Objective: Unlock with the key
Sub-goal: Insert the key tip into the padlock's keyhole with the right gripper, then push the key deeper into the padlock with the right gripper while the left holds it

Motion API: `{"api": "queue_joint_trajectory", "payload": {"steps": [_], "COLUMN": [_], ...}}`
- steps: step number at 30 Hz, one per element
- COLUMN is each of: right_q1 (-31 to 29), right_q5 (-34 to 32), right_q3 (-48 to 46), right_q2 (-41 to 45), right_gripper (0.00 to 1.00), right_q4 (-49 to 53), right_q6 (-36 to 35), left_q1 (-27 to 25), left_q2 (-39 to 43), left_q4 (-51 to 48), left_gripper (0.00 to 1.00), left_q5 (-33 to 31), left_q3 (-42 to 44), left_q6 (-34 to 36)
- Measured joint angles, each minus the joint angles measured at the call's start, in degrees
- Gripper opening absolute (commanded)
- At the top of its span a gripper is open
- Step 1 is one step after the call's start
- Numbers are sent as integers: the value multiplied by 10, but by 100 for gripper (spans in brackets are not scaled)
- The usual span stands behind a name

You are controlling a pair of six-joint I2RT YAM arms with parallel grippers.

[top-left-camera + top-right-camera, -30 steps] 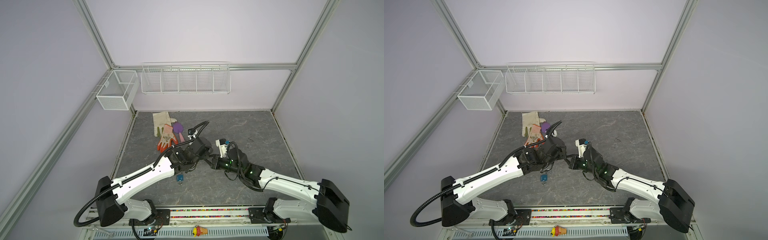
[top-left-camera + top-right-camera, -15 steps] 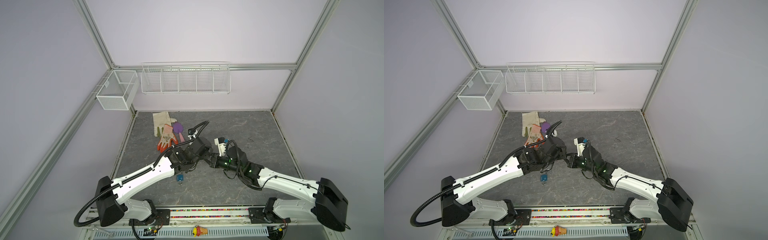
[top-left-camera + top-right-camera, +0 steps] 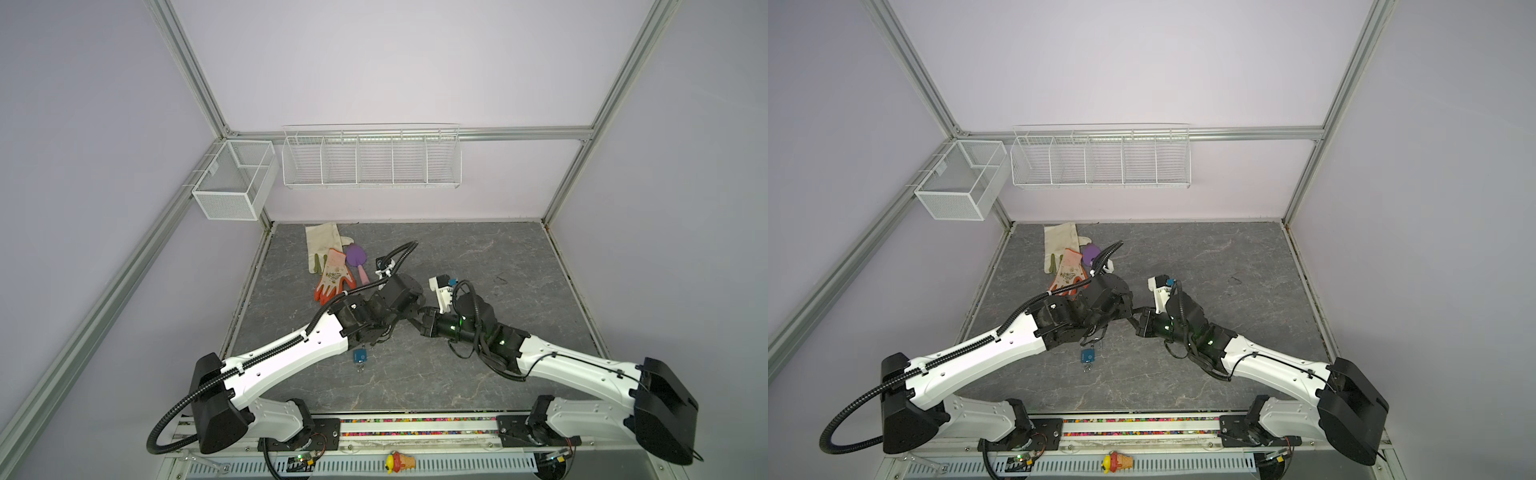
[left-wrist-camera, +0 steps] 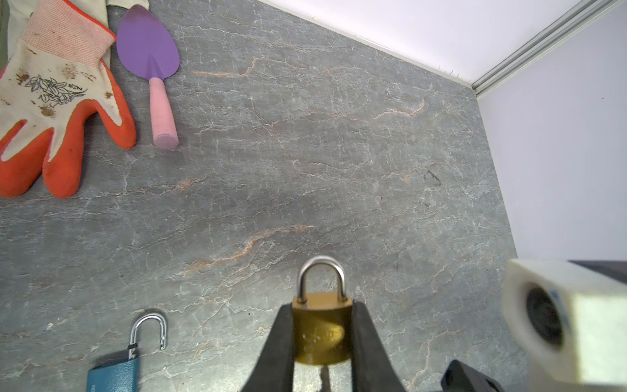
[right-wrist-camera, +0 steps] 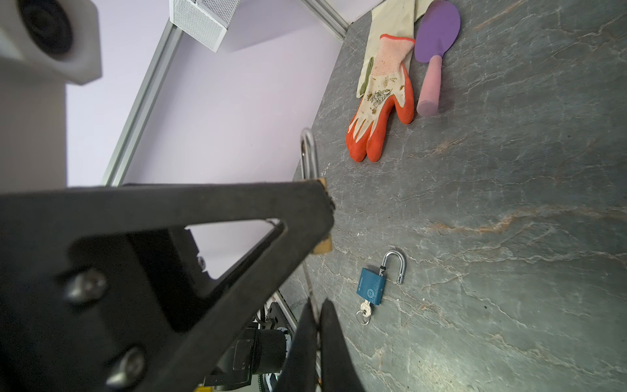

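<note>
Brass padlock (image 4: 321,336) clamped in left gripper (image 4: 322,309); right gripper (image 5: 316,303) pinched shut on key (image 5: 309,286); open blue padlock (image 3: 359,356) at their 8 o'clock.

In both top views the white-and-black left arm (image 3: 291,353) is stretched from the lower left of the frame up to the centre. The white-and-black right arm (image 3: 1266,365) is extended in from the lower right, with its black wrist bent. The two are set tip to tip at mid-frame. The left gripper (image 4: 321,307) is clamped by its black fingers (image 4: 281,342) on a brass padlock (image 4: 322,325). The right gripper (image 5: 317,303) is pinched tight on a thin metal key (image 5: 309,285) running to the padlock's base.
</note>
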State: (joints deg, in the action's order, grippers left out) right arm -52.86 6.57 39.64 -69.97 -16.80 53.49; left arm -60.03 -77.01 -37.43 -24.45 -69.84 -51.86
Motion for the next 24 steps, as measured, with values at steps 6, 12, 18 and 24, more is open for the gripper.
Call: {"api": "queue_joint_trajectory", "payload": {"steps": [6, 12, 18, 24], "right_q1": [0, 0, 0, 3], "right_q5": [-1, -7, -7, -8], "right_q3": [3, 4, 17, 18], "right_q2": [0, 0, -1, -5], "right_gripper": [6, 6, 6, 6], "right_q4": [16, 28, 27, 29], "right_q6": [-2, -5, -8, -8], "left_q1": [0, 0, 0, 0], "left_q2": [3, 6, 6, 6], "left_q4": [0, 1, 3, 5], "left_gripper": [0, 0, 0, 0], "left_q5": [-9, -12, -10, -8], "left_q3": [0, 0, 0, 0], "left_q6": [0, 0, 0, -1]}}
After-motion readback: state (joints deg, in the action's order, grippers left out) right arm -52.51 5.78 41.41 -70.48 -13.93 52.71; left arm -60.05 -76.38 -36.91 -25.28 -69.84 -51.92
